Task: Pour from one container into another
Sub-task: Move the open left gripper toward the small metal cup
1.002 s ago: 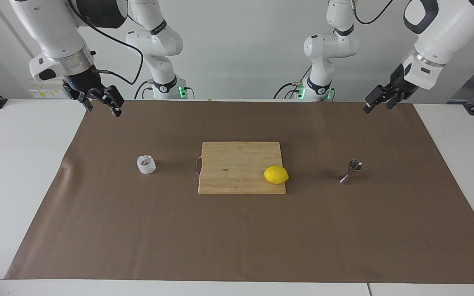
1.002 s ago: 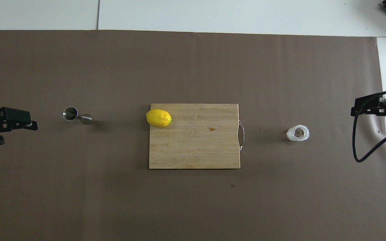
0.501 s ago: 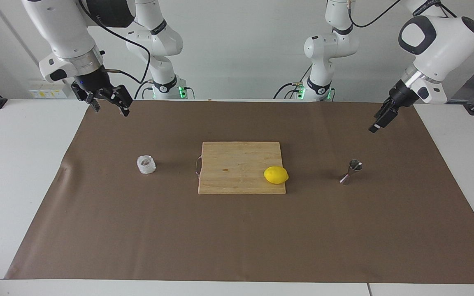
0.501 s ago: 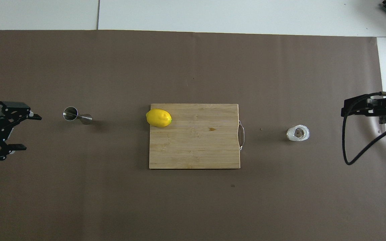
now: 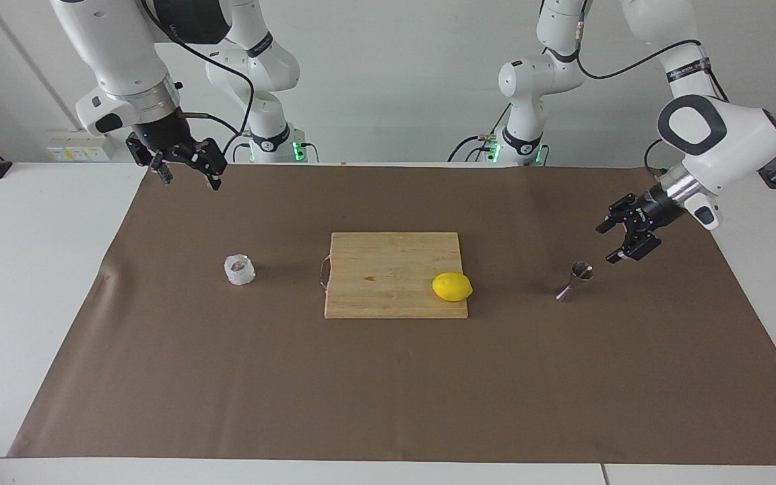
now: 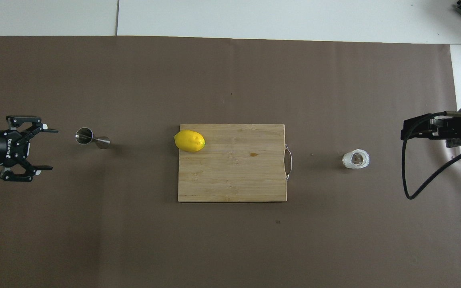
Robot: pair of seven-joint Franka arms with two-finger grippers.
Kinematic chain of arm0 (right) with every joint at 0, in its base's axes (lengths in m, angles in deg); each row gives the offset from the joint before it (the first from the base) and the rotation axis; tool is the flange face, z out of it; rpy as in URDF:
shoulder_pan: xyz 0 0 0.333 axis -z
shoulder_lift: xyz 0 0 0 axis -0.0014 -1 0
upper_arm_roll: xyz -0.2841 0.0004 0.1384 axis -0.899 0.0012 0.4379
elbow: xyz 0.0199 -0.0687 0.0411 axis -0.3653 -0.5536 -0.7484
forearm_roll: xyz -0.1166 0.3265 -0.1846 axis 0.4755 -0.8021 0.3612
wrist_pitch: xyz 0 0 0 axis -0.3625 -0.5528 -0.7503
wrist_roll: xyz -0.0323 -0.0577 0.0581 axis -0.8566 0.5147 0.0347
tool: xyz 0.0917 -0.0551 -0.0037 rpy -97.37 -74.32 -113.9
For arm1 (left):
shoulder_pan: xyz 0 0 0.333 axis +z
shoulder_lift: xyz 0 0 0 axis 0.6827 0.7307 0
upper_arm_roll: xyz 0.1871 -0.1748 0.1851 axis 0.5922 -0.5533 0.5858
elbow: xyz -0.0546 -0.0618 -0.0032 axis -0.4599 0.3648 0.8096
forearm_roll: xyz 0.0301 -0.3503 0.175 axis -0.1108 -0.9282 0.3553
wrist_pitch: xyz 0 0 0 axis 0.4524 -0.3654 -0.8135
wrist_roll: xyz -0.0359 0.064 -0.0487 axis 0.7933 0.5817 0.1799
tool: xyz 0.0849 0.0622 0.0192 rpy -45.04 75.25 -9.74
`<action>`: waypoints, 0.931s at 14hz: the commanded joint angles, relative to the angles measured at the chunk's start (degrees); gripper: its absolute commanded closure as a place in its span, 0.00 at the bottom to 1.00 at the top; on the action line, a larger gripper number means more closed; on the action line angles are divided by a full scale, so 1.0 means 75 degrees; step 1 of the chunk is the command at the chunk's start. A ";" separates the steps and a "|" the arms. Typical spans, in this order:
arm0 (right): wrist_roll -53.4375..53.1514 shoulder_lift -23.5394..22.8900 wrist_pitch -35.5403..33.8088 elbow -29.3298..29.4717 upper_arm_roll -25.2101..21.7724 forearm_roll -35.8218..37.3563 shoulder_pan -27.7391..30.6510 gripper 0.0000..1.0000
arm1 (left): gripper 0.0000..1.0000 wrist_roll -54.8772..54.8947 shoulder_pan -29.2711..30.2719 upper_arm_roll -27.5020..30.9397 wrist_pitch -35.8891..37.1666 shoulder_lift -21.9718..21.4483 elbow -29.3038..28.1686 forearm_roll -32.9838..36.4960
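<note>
1. Brown paper sheet (image 5: 388, 404) covers most of the white table (image 5: 31, 269); everything stands on it.
2. Small squat clear glass cup with bumpy whitish wall (image 5: 240, 269) (image 6: 355, 159) stands upright on the paper, toward the right arm's end of the table, well apart from the board. Mouth faces up; something darker shows inside from overhead, cannot tell what.
3. Small shiny steel hourglass-shaped jigger (image 5: 575, 281) (image 6: 91, 138) stands on the paper toward the left arm's end, well apart from the board. One cone's open mouth faces up. Nothing touches it.
4. Rectangular light wooden cutting board with thin metal handle (image 5: 388, 269) (image 6: 238, 172) lies flat mid-table between cup and jigger; the handle is on the edge facing the cup.
5. Yellow lemon (image 5: 452, 287) (image 6: 189, 141) lies on the board, at the corner toward the jigger and farther from the robots.
6. Left gripper (image 5: 620, 237) (image 6: 45, 149) is raised over the paper just beside the jigger, on its left-arm-end side, pointing mostly down, tilted toward it. Fingers spread wide, nothing between them, not touching the jigger.
7. Right gripper (image 5: 189, 175) (image 6: 404, 132) is raised over the paper's edge at the right arm's end, about midway along it, well apart from the glass cup. Fingers apart, holding nothing.
8. Black cable (image 6: 422, 180) loops down from the right arm's wrist, seen overhead.
</note>
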 commanded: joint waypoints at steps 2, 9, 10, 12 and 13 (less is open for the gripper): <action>0.0008 0.0106 0.0087 -0.0115 0.0051 0.0125 0.0025 0.00 | 0.00 -0.0149 -0.0070 -0.0014 -0.0853 0.0647 0.0076 -0.0692; 0.0031 0.0117 0.0087 -0.0162 0.0051 0.0125 0.0025 0.00 | 0.00 -0.0430 -0.0386 -0.0014 -0.1335 0.0789 0.0029 -0.1280; 0.0031 0.0129 0.0075 -0.0162 0.0051 0.0125 0.0013 0.00 | 0.00 -0.0535 -0.0456 -0.0014 -0.1358 0.0777 0.0006 -0.1280; 0.0043 0.0129 0.0087 -0.0162 0.0051 0.0125 0.0025 0.00 | 0.00 -0.0665 -0.0725 -0.0014 -0.1685 0.0766 -0.0169 -0.1280; 0.0043 0.0129 0.0087 -0.0162 0.0051 0.0125 0.0025 0.00 | 0.00 -0.0653 -0.0726 -0.0014 -0.1710 0.0719 -0.0286 -0.1280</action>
